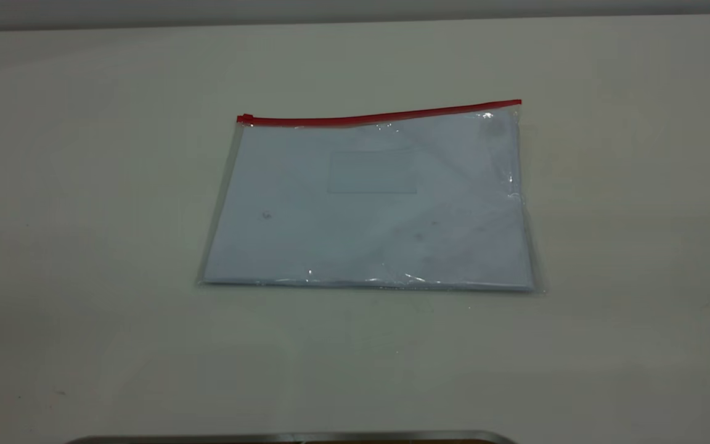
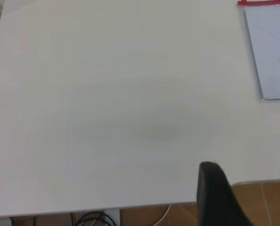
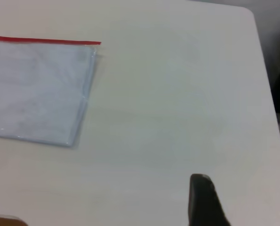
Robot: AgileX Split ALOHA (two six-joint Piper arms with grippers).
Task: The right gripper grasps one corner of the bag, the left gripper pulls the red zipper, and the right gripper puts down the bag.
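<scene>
The bag (image 1: 370,203) lies flat on the white table, a clear pouch with pale blue-white sheets and a faint label window. The red zipper (image 1: 379,115) runs along its far long edge, with the slider tab (image 1: 244,118) at the left end. Neither gripper shows in the exterior view. The left gripper (image 2: 248,170) is open and empty near the table's edge, well apart from the bag's corner (image 2: 274,52) and the zipper end (image 2: 264,2). The right gripper (image 3: 244,188) is open and empty over bare table, apart from the bag (image 3: 36,89) and zipper (image 3: 45,41).
A grey metal edge (image 1: 293,438) lies along the near side of the table. In the left wrist view the table edge gives onto a wooden floor (image 2: 262,197) with cables (image 2: 92,219). The table's rounded corner (image 3: 252,19) shows in the right wrist view.
</scene>
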